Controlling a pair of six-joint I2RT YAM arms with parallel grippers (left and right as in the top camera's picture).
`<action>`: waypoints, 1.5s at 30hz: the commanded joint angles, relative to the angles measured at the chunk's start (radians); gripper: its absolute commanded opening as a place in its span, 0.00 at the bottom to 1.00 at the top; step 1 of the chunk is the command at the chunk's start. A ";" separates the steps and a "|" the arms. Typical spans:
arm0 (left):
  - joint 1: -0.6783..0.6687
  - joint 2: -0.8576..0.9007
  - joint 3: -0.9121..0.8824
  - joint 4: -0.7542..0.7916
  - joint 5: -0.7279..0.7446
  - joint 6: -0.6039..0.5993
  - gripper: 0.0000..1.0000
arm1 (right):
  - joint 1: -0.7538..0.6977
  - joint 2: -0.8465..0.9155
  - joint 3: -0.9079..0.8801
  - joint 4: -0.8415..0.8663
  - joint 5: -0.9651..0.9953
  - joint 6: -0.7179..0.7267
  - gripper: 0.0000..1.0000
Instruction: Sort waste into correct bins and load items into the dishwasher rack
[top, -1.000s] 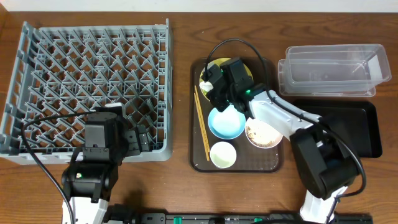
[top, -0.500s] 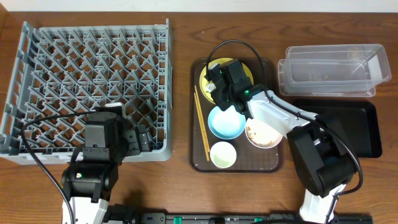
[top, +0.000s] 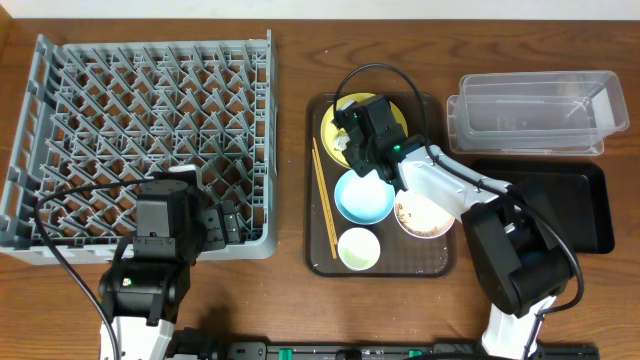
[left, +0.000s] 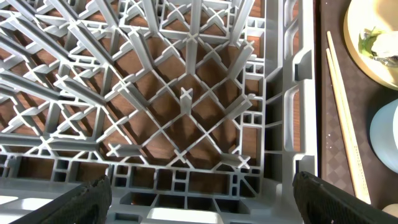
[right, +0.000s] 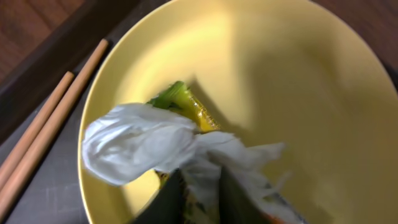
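Observation:
My right gripper (top: 347, 140) (right: 200, 199) is over the yellow plate (top: 398, 112) (right: 280, 81) on the dark tray (top: 432, 262). Its fingers are closed on a crumpled white tissue (right: 140, 146) that lies with a green and yellow wrapper (right: 186, 102) on the plate. My left gripper (left: 199, 199) is open and empty above the near right corner of the grey dishwasher rack (top: 150, 130) (left: 186, 99). The tray also holds wooden chopsticks (top: 323, 200) (right: 43, 124) (left: 345, 130), a blue bowl (top: 364, 197), a small white cup (top: 359, 249) and a bowl with food remains (top: 425, 218).
Clear plastic bins (top: 540, 112) stand at the back right. A black tray (top: 590, 200) lies in front of them. The rack fills the left half of the wooden table (top: 290, 300).
My right gripper has shifted slightly right over the yellow plate and settled on the tissue. The left arm has not moved.

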 joint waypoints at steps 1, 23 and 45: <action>0.006 0.004 0.021 0.000 -0.005 -0.014 0.95 | 0.005 0.009 0.008 0.003 0.023 0.005 0.07; 0.006 0.004 0.021 0.001 -0.005 -0.013 0.95 | -0.068 -0.306 0.014 -0.093 0.014 0.050 0.02; 0.006 0.004 0.021 0.001 -0.005 -0.013 0.95 | 0.027 0.035 0.014 0.017 -0.120 0.205 0.53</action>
